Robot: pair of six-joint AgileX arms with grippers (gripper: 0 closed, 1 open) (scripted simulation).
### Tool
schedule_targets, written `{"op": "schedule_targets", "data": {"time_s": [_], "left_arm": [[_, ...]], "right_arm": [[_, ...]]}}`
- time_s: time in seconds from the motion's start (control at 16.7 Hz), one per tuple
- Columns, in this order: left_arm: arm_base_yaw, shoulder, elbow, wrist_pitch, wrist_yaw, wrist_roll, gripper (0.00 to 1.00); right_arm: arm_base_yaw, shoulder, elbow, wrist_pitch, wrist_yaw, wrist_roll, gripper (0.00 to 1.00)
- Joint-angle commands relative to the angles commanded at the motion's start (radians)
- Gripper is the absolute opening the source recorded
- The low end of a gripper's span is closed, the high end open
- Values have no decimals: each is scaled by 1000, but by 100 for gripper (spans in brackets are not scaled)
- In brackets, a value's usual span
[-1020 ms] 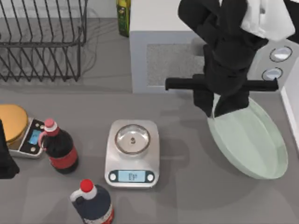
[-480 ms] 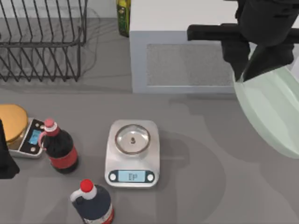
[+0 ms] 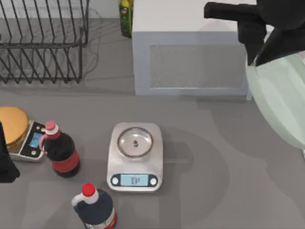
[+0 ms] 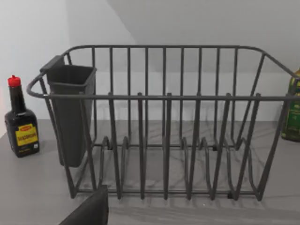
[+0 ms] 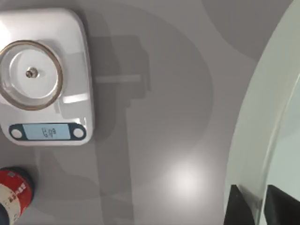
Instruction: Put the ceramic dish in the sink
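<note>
The dish point(image 3: 281, 105) is hanging tilted in the air at about three o'clock of the top view, its pale green face running off the right edge, lifted clear of the table point(image 3: 205, 191). The right gripper point(image 3: 259, 59) is pinching its rim at the upper end, toward one o'clock; in the right wrist view the two dark fingers point(image 5: 239, 206) are sitting on either side of the thin rim of the dish point(image 5: 262, 122), so the pincer is narrow and clamped on it. Just behind the dish, at twelve o'clock, the grey microwave point(image 3: 190, 62) is standing, partly covered by the arm. A sliver of white at the right edge by four o'clock may be the sink rim; I cannot tell. Near the centre one steel-topped scale point(image 3: 135, 156) is lying with its display lit, well apart from the dish. At eight o'clock two dark red-capped bottles point(image 3: 61, 150) are standing, and at nine o'clock a second, smaller scale point(image 3: 31, 140) is carrying a gold disc point(image 3: 12, 124). At eleven o'clock one wire rack point(image 3: 43, 43) is sitting, with a green bottle point(image 3: 126, 16) just beside the microwave. The left gripper point(image 3: 5, 162) is parked at the left edge at nine o'clock, and I cannot tell its opening; its wrist view is facing the rack point(image 4: 164, 126), which is holding one grey cup point(image 4: 70, 117), with a sauce bottle point(image 4: 21, 122) beside it.
</note>
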Motion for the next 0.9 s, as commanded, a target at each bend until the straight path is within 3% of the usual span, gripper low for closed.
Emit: {"op": "schedule_targets", "data": {"time_s": [0.3,0.6,0.9], "left_arm": [[0,0,0,0,0,0,100],[0,0,0,0,0,0,100],[0,0,0,0,0,0,100]], "right_arm": [[-255,131,273,14,-30,-76,0],[-501,445,558,2,-35,-341,0],[-611,733,670,-29,-12,-616,0]]}}
